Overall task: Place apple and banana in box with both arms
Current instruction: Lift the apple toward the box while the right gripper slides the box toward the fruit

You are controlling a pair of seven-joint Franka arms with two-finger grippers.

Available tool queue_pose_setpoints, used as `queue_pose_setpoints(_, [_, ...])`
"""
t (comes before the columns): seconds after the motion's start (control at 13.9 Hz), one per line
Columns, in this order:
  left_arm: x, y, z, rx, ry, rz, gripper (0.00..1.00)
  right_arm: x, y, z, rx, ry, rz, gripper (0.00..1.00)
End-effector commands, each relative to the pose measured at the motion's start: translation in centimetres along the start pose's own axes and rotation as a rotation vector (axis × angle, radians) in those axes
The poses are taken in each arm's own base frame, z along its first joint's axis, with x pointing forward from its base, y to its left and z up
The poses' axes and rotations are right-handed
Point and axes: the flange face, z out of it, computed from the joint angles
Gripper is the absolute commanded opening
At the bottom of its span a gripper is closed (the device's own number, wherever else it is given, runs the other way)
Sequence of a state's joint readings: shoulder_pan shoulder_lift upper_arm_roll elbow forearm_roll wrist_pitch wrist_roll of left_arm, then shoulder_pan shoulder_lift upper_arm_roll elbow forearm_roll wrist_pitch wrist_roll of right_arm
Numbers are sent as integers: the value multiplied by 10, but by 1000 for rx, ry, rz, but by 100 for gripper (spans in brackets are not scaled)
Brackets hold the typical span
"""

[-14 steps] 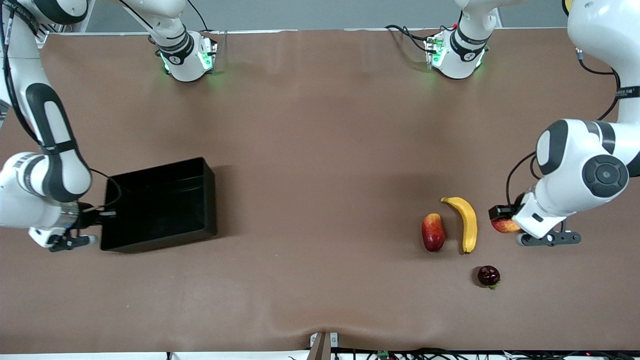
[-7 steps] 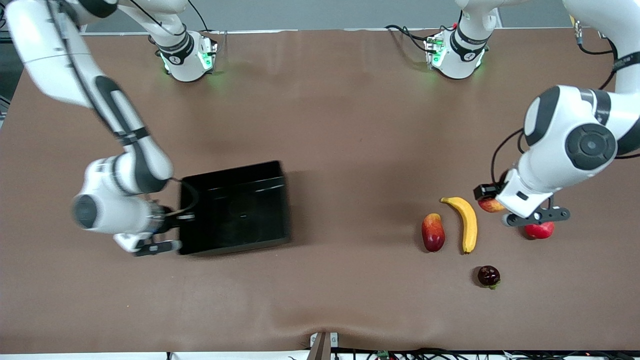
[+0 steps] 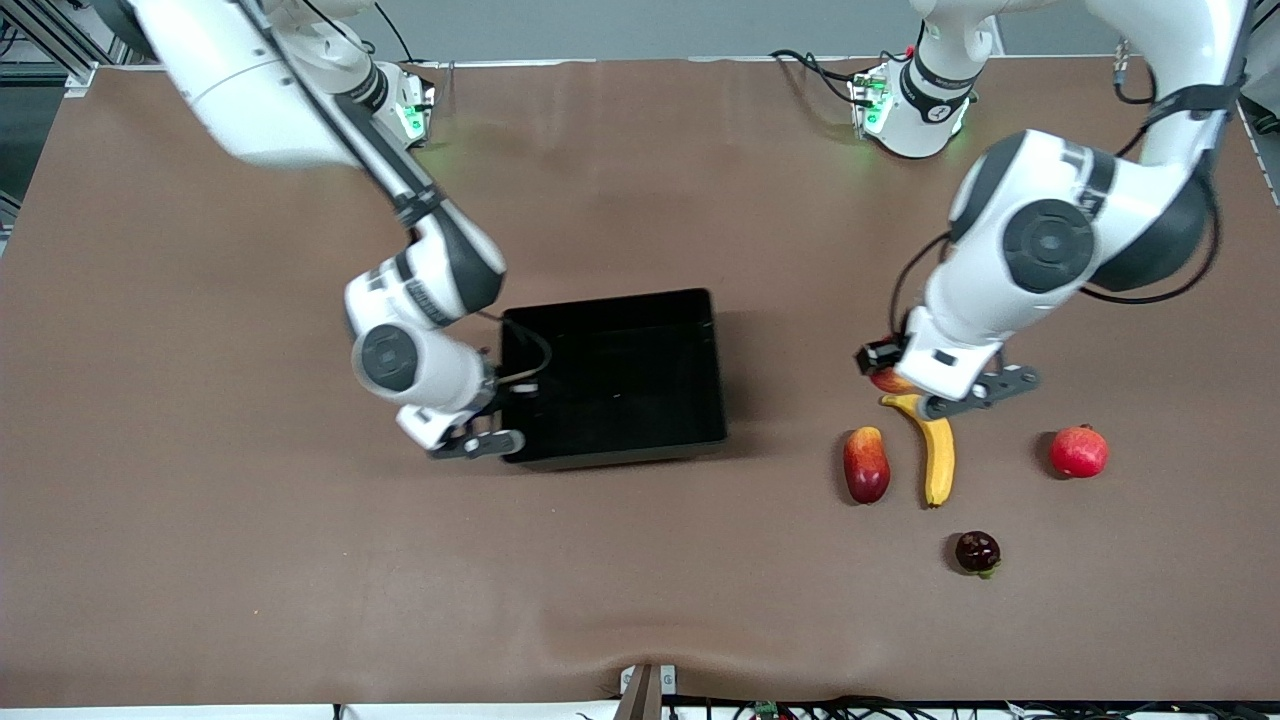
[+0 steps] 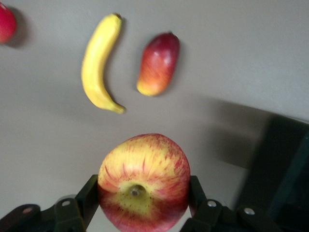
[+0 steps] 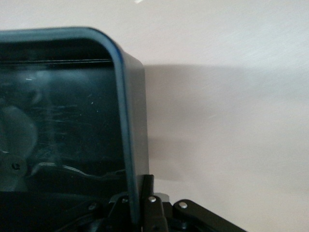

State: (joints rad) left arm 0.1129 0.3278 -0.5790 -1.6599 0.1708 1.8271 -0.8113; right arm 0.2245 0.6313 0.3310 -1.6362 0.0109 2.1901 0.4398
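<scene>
Both grippers loaded: right gripper pinching the box wall, dragged it to frame centre; left gripper clamping the apple, now above the banana tip, heading boxward.

From the front camera, the left arm's wrist is covering nearly all of the apple, leaving only a red sliver showing, and is overlapping the banana's upper tip. The right gripper is sitting largely tucked under its own wrist at the box wall. In the left wrist view, the frame edge is cropping the apple's underside, the box and a red fruit in one corner.
</scene>
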Motion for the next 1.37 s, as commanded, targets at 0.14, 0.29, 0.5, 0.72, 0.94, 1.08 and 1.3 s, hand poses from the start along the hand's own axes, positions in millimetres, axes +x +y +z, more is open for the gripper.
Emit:
queue_pose_setpoints(0.14, [-22, 52, 14, -24, -37, -49, 0, -20, -50, 19, 12, 22, 65, 0])
queue_pose_setpoints(0.29, [-28, 67, 25, -36, -44, -54, 0, -34, -87, 40, 5, 10, 112, 0])
queue_pose_setpoints(0.5, [-35, 87, 45, -52, -57, -84, 0, -35, -107, 56, -8, 16, 120, 13])
queue_pose_setpoints(0.72, [-41, 104, 75, -50, -78, -92, 0, -35, -107, 54, -18, 26, 116, 100])
queue_pose_setpoints(0.94, [-49, 113, 107, -19, -123, -84, 0, -24, -94, 32, -9, 45, 133, 100])
queue_pose_setpoints(1.08, [-60, 122, 130, 8, -153, -114, 0, -18, -84, 4, -5, 60, 147, 100])
queue_pose_setpoints(1.3, [-68, 126, 163, 59, -110, -134, 0, -7, -59, -43, -2, 85, 184, 100])
